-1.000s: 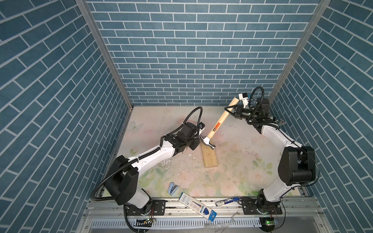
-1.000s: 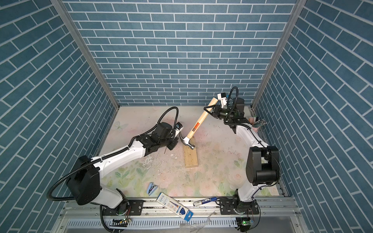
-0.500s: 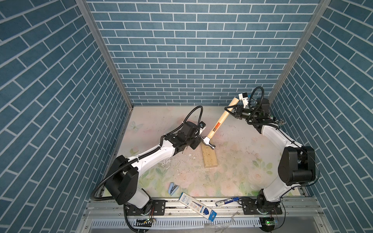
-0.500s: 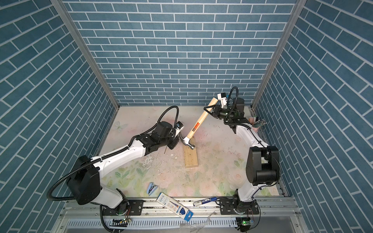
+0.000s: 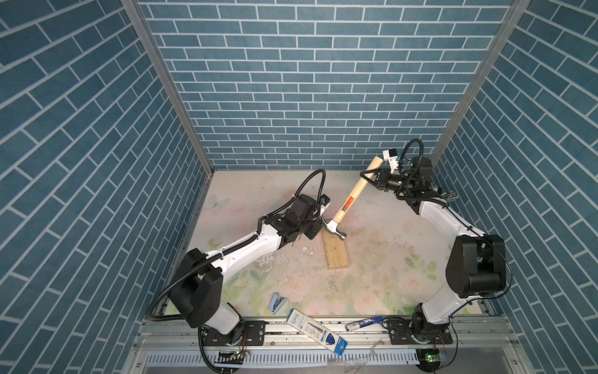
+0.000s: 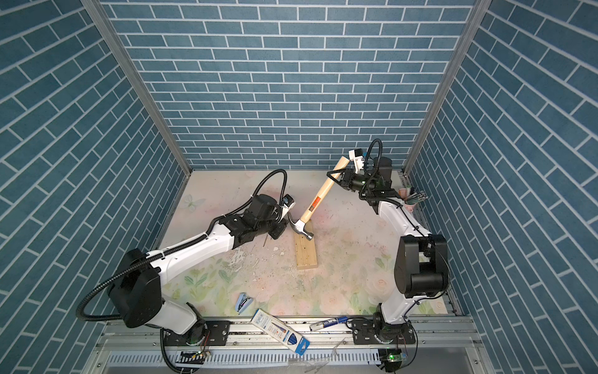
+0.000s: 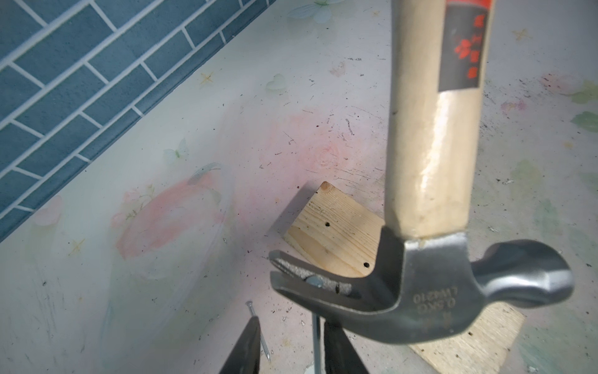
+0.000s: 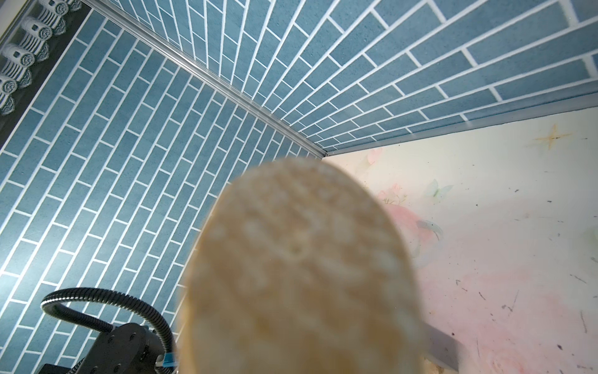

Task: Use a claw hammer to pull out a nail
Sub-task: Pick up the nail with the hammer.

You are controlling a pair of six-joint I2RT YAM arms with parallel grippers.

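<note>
Floral table [image 5: 388,259], near its middle: right gripper [image 5: 371,178] clamps the pale-handled grey steel claw hammer [image 5: 351,197], thin steel nail [image 7: 314,281] looks pulled, so left gripper [image 7: 291,333], jaws parted, should pinch it next.

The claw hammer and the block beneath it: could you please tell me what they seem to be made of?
The claw hammer handle: pale wood, apparently varnished, given faint grain and a glossy highlight. Its head: grey steel by the look, smooth with a dull sheen and stamped lettering. The wooden block: bare softwood, perhaps pine, matte, with grain lines, a knot and small holes.
</note>
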